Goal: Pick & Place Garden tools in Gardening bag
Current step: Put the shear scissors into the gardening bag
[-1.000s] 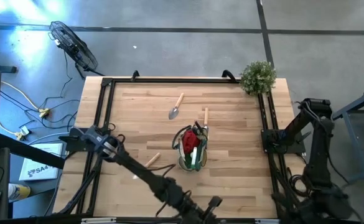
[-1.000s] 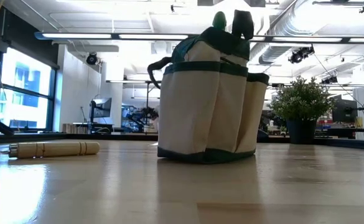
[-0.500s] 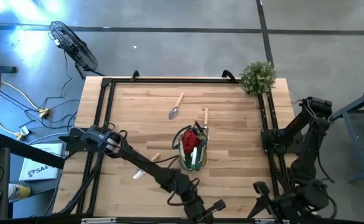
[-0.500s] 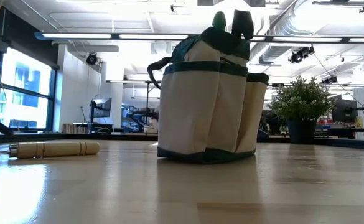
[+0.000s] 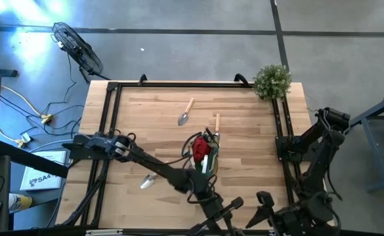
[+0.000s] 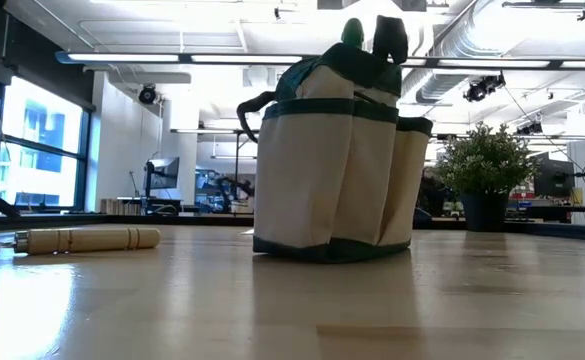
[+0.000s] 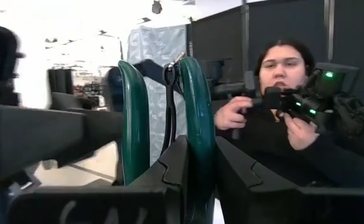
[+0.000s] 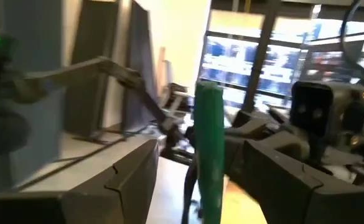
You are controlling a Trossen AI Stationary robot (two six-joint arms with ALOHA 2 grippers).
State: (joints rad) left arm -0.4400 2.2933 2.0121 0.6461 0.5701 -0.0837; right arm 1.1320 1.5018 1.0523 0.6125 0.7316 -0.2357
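The gardening bag stands on its base near the table's middle, with a red piece and dark tool ends sticking out of its top. One trowel lies flat toward the far edge. Another trowel lies left of the bag, under my left arm. A third wooden handle shows at the bag's far side. At the near edge my left gripper is shut on green-handled pruners. My right gripper faces it, open, its fingers apart on either side of one green handle. My left gripper pinches one green handle of the pruners between its two fingers. The other handle stands free beside them. The handles run on past the fingertips, along the fingers. The pruners are held up off the table.
A bushy potted plant stands at the table's far right corner. Black frame rails run along the table's sides. A person sits beyond the near edge, holding a hand-held device. A fan and cables lie on the floor at the left.
My left arm has shifted slightly, uncovering the blade of the trowel beside the bag and covering its handle; its gripper has stayed at the near edge. My right gripper has come into view at the near edge and moved toward the left gripper.
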